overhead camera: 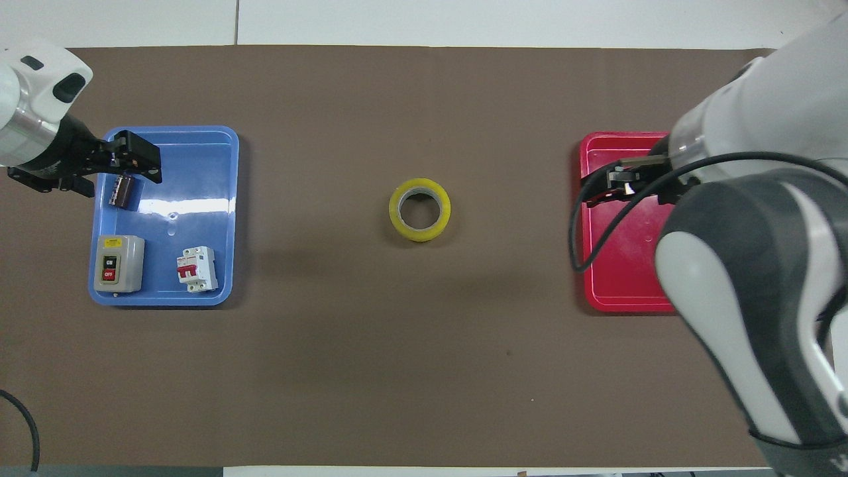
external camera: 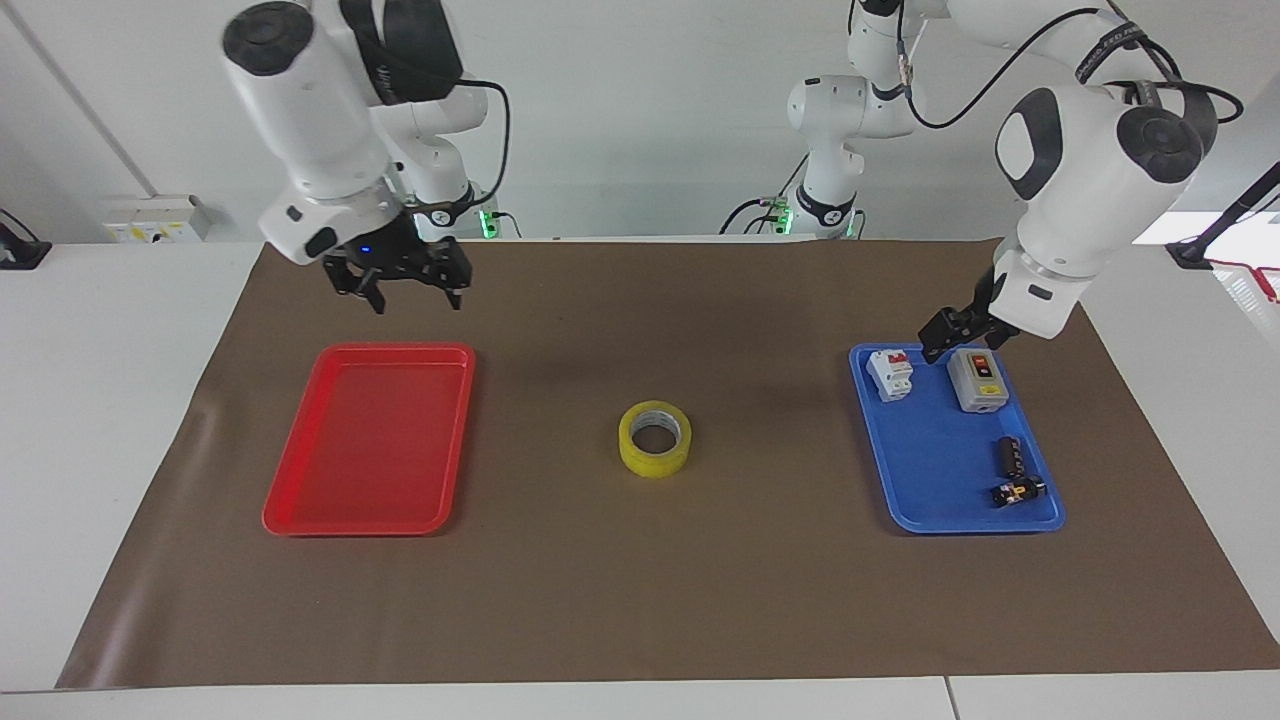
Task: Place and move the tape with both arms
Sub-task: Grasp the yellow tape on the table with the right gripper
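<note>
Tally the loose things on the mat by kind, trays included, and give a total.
Trays: 2, red tray and blue tray
Tape: 1, tape
Switch boxes: 1, switch box
Breakers: 1, breaker
Small dark parts: 2, cylinder and plug
Total: 7

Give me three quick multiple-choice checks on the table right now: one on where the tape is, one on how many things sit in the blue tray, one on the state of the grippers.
1. Where is the tape?
A. In the red tray
B. On the brown mat between the two trays
C. In the blue tray

2. How many things lie in the blue tray?
A. Four
B. Two
C. Six

3. What holds the tape?
A. The left gripper
B. The right gripper
C. Neither gripper

Answers:
1 B: it lies flat on the brown mat, apart from the red tray.
2 A: breaker, switch box and two small dark parts.
3 C: the left gripper hangs over the blue tray, the right gripper by the red one, both open.
</note>
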Controlling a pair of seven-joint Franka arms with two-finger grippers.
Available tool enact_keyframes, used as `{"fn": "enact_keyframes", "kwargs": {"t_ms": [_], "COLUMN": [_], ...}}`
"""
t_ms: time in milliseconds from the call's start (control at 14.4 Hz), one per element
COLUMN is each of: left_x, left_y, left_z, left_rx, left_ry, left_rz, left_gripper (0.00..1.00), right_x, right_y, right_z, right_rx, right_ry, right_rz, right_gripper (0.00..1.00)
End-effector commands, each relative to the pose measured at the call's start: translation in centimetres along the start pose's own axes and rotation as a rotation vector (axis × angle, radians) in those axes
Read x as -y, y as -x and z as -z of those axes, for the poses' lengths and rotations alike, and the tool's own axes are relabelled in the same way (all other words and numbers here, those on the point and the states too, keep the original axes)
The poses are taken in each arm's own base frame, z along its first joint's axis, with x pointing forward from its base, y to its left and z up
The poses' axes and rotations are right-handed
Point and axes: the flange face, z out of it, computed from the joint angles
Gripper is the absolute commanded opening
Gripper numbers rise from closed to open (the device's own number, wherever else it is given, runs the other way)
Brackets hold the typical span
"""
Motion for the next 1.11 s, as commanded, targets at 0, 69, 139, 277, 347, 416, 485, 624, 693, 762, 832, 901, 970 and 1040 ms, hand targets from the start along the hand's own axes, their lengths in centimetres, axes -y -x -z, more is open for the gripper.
{"fn": "enact_keyframes", "kwargs": {"t_ms": [0,69,139,277,347,416,485,624,693,762,832,901,970,1040], "left_x": [2.2,2.1,2.4,2.4,1.8,1.4,1.6,1.5,1.7,1.8,1.8,1.9,1.6,1.5], "left_y": [2.3,2.8,3.4,5.1,6.5,7.6,7.5,6.8,6.6,6.5,6.4,5.8,5.0,4.1], "left_z": [2.2,3.1,4.0,3.5,2.6,1.6,1.6,2.5,2.4,2.2,1.9,1.9,2.2,1.9], "left_rx": [0.044,0.060,0.051,0.016,-0.001,0.004,-0.001,-0.015,-0.009,-0.004,-0.002,0.004,0.019,0.046], "left_ry": [-0.040,-0.073,-0.060,-0.019,-0.015,-0.015,-0.006,0.028,0.031,0.029,0.026,0.020,0.015,0.011], "left_rz": [-0.087,-0.134,-0.129,-0.133,-0.148,-0.159,-0.156,-0.150,-0.146,-0.146,-0.148,-0.146,-0.148,-0.147], "left_gripper": [1.00,1.00,1.00,1.00,1.00,1.00,1.00,1.00,1.00,1.00,1.00,1.00,1.00,1.00], "right_x": [5.2,7.4,9.6,12.3,13.9,16.2,17.0,17.4,17.3,17.7,18.8,20.2,20.0,19.9], "right_y": [-1.1,-1.2,-0.8,-1.4,-2.4,-3.9,-4.5,-4.9,-5.2,-5.3,-4.7,-3.9,-3.8,-3.9], "right_z": [-5.3,-6.7,-8.5,-12.7,-14.9,-17.2,-18.9,-21.5,-23.1,-25.1,-25.9,-26.5,-26.8,-26.9], "right_rx": [-0.026,-0.042,-0.058,-0.078,-0.084,-0.085,-0.087,-0.106,-0.101,-0.091,-0.093,-0.093,-0.093,-0.095], "right_ry": [0.002,0.007,0.019,0.061,0.076,0.092,0.100,0.083,0.083,0.089,0.100,0.112,0.119,0.121], "right_rz": [0.050,0.055,0.052,0.011,-0.024,-0.047,-0.075,-0.076,-0.076,-0.067,-0.041,-0.007,0.007,0.017], "right_gripper": [1.00,1.00,1.00,1.00,1.00,1.00,1.00,1.00,1.00,1.00,1.00,1.00,1.00,1.00]}}
